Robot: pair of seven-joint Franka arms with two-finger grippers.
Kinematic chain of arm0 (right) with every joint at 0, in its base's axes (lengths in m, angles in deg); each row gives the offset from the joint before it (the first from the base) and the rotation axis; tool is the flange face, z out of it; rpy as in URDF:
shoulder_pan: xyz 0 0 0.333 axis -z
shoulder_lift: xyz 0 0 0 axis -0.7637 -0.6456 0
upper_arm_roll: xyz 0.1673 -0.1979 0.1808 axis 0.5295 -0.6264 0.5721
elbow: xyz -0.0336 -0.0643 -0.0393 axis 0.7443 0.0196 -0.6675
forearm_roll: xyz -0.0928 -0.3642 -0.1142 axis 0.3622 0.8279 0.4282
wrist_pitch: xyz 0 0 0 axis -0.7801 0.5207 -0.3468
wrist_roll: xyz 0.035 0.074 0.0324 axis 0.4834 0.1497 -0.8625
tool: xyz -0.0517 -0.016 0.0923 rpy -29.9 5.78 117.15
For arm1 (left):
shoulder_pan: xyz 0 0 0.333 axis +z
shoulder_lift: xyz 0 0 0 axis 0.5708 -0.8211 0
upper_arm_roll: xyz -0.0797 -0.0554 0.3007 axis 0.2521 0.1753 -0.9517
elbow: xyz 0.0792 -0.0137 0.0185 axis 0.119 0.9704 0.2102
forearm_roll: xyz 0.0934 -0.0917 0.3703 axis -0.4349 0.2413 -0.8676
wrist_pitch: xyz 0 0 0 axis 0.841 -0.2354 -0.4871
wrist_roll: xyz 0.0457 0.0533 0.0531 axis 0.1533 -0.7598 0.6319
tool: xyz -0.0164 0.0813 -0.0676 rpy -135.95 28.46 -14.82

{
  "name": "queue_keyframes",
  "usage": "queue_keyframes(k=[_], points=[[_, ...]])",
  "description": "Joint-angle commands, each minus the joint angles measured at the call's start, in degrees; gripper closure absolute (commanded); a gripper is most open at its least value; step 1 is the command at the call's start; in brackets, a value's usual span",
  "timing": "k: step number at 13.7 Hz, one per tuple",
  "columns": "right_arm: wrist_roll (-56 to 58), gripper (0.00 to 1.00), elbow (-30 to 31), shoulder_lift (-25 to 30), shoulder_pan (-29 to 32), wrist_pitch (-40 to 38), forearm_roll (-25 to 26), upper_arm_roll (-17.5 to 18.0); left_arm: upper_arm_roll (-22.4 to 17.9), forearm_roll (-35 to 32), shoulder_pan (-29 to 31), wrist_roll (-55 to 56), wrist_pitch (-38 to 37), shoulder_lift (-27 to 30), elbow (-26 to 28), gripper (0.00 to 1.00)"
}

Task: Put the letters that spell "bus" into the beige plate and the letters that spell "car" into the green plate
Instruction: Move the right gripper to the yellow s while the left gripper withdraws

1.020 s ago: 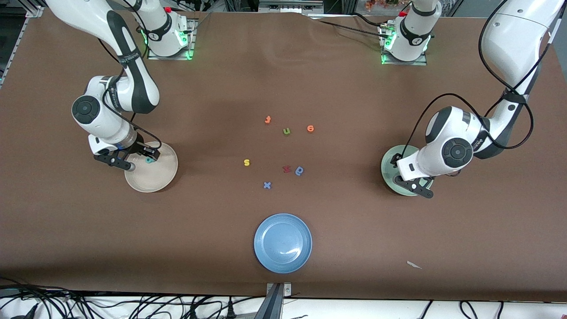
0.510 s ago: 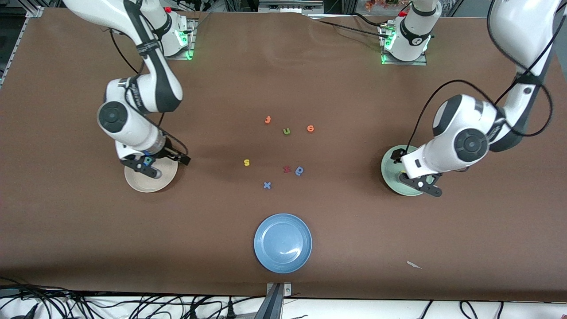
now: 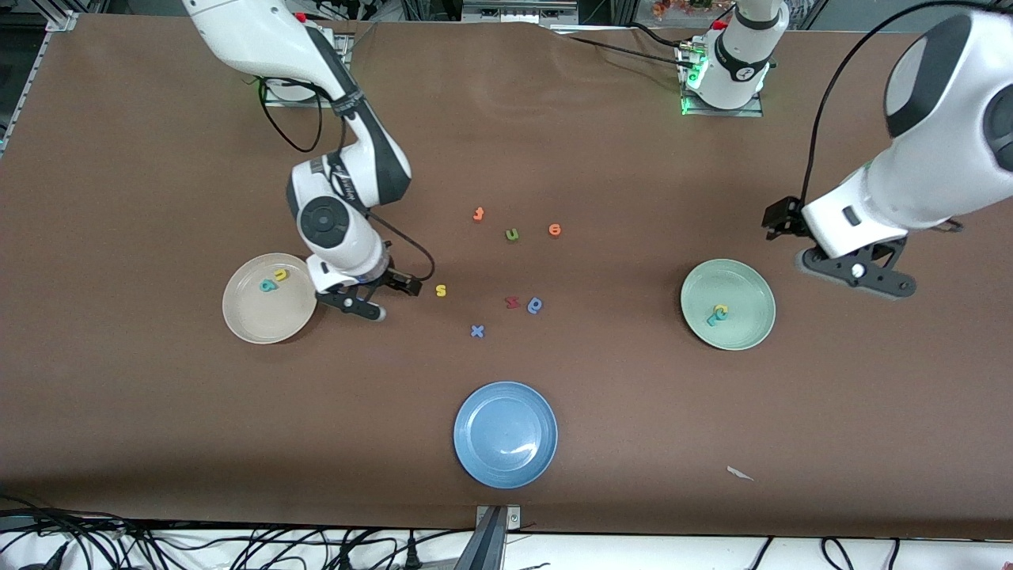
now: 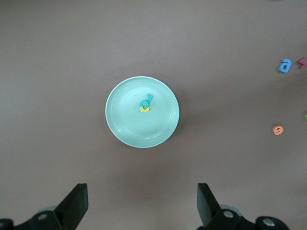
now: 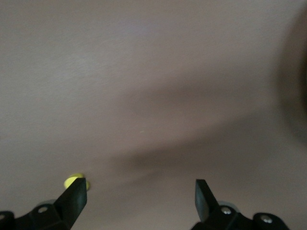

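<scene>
The beige plate point(image 3: 237, 313) holds a teal "b" point(image 3: 267, 286) and a yellow "u" point(image 3: 280, 275). My right gripper point(image 3: 384, 297) point(image 5: 141, 199) hangs open and empty between that plate and the yellow "s" point(image 3: 441, 290) point(image 5: 71, 180), which lies on the table and peeks out beside one finger in the right wrist view. The green plate point(image 3: 748, 289) point(image 4: 122, 127) holds a small heap of teal and yellow letters point(image 3: 718, 314) point(image 4: 145, 103). My left gripper point(image 3: 827, 255) point(image 4: 142, 206) is open and empty, high over the table beside the green plate.
Loose on the table's middle are an orange "t" point(image 3: 478, 214), an olive "u" point(image 3: 512, 234), an orange "e" point(image 3: 555, 229), a red letter point(image 3: 512, 302), a blue rounded letter point(image 3: 536, 305) and a blue "x" point(image 3: 477, 331). A blue plate point(image 3: 506, 435) sits nearest the camera.
Both grippers opened over their plates and left letters there. The right gripper moved off the beige plate toward the yellow "s". The left gripper rose away from the green plate.
</scene>
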Motion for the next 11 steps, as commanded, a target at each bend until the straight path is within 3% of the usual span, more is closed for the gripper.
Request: queue_keyframes(k=[1, 3, 5, 7, 11], points=[[-0.4, 0.00, -5.2, -4.2, -2.4, -0.2, -0.2, -0.4, -15.4, 3.9, -11.0, -0.3, -0.8, 4.2, 0.5, 0.00], [0.3, 0.00, -7.8, -6.7, -4.2, -0.2, 0.4, -0.4, -16.6, 4.2, -11.7, 0.0, 0.5, 7.5, 3.0, 0.00], [3.3, 0.00, -8.7, -7.7, -6.1, -0.3, 0.5, -0.4, -17.0, 4.3, -12.5, 0.0, 3.3, 12.3, 9.4, 0.00], [5.1, 0.01, -8.7, -8.7, -6.1, -0.3, 0.5, -0.5, -20.4, 4.7, -15.8, -0.1, 6.8, 14.5, 13.2, 0.00], [8.3, 0.07, -8.8, -9.3, -5.4, -0.3, 0.2, -0.6, -23.3, 7.2, -17.4, -0.1, 7.4, 16.5, 15.3, 0.00]])
